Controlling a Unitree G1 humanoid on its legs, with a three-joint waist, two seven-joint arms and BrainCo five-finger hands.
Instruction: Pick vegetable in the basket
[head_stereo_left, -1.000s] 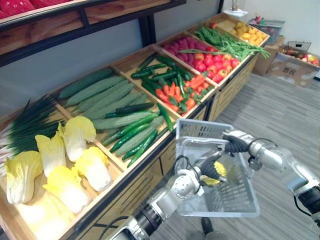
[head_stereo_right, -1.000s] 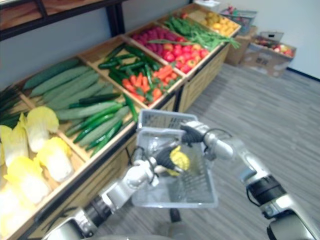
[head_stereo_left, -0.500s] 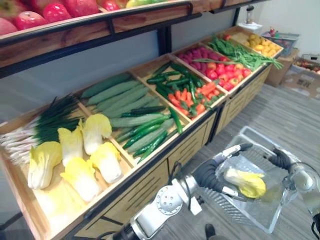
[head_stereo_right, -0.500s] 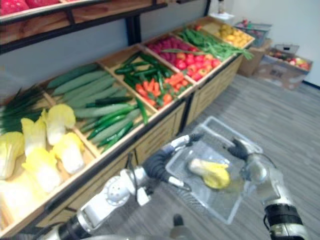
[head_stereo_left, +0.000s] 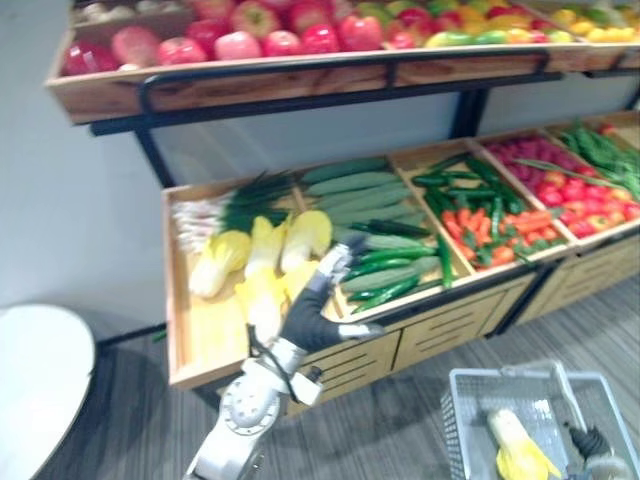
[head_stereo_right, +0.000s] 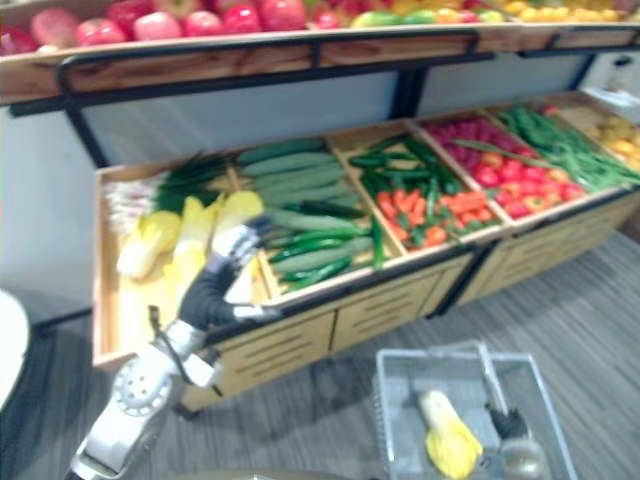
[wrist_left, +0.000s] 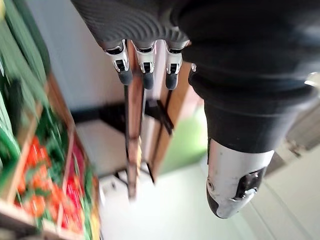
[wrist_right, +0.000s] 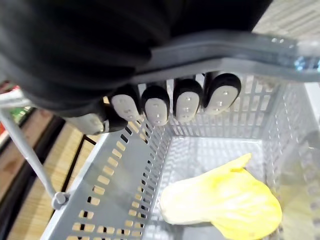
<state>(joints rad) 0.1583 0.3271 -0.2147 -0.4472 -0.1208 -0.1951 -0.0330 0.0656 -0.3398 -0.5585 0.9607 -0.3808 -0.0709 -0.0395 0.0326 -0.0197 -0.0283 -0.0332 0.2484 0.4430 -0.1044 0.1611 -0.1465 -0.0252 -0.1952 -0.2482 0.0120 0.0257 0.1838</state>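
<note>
Grey plank floor below basket holding cabbage; right hand clasps handle; left hand spread before wooden stall

A wooden stand carries sloping bins. Pale cucumbers fill its middle bin. Left of the cucumbers lie cabbages and scallions; right of them, carrots among slim dark-green ones, then red produce. Above the cucumbers a shelf holds apples.
</note>
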